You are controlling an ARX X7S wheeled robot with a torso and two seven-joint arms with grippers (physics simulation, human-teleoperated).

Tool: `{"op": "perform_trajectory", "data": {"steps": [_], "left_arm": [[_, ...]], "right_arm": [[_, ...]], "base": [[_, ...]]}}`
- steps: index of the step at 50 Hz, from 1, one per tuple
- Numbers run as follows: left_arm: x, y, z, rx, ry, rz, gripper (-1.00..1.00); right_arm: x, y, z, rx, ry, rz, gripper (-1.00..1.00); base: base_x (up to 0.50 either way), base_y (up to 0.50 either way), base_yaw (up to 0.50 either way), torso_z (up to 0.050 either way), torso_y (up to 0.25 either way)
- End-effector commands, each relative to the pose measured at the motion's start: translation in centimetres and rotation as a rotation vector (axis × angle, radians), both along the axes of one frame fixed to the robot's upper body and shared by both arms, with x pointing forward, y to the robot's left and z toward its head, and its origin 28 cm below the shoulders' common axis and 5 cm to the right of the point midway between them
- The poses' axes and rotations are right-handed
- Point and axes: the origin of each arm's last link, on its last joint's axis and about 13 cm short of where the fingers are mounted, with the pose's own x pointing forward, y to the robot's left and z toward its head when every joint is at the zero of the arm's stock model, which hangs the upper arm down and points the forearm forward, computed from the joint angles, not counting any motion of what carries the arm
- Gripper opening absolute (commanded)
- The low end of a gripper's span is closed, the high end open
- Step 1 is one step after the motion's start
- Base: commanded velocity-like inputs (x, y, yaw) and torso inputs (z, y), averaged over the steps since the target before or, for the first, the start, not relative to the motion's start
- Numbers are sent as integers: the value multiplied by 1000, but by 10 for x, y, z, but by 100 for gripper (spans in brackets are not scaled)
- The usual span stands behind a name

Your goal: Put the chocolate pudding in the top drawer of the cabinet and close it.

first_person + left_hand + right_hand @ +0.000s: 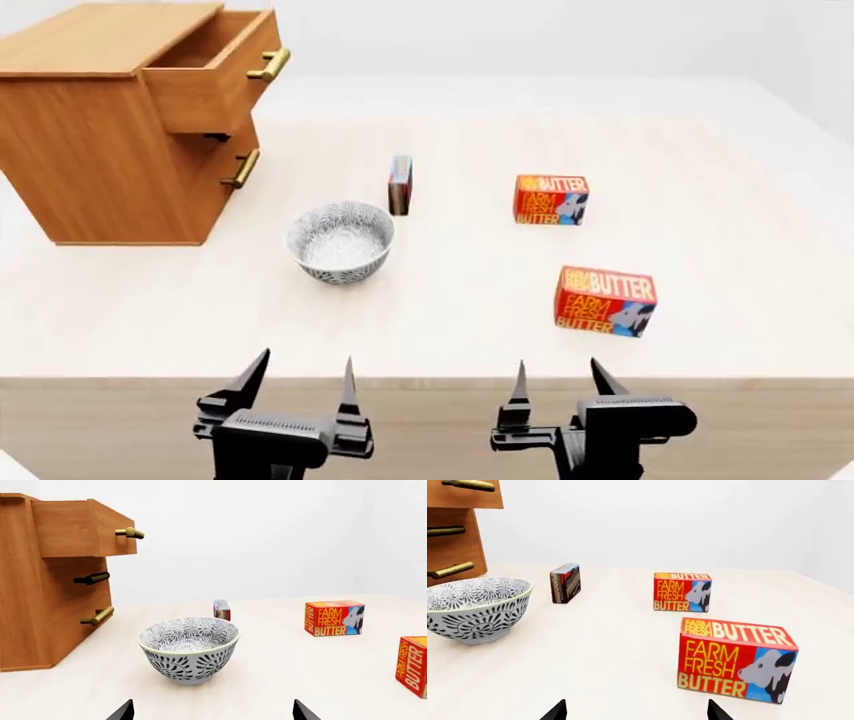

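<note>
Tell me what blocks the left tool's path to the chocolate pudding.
The patterned bowl stands on the table between the left tool and the chocolate pudding, which stands just behind it. From the right tool, no object visibly blocks the path.

Cabinet (100, 150) at desk (441, 310) far left, top drawer (214, 70) pulled out; bowl (340, 241) before it; pudding carton (399, 185) behind bowl; two butter boxes (551, 199) (605, 300) to right.

I read "FARM FRESH BUTTER" on both butter boxes (735, 661) (682, 592); the print on the small carton (565, 583) is too small to read.
</note>
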Motion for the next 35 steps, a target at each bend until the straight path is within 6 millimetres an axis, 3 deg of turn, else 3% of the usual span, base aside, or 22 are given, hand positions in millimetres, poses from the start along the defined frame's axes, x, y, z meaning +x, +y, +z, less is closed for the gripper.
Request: {"op": "perform_trajectory", "data": {"steps": [1, 28, 35], "left_arm": [[0, 0, 0, -8, -10, -19, 100], [-1, 1, 0, -14, -9, -35, 100], [-1, 1, 0, -10, 4, -24, 100]], "right_arm": [[-1, 0, 1, -5, -6, 12, 100], [-3, 0, 7, -41, -77, 25, 100], [-3, 1, 7, -53, -80, 34, 100]], "base": [[0, 0, 0, 50, 0], [0, 0, 0, 50, 0], [0, 403, 0, 0, 0]]}}
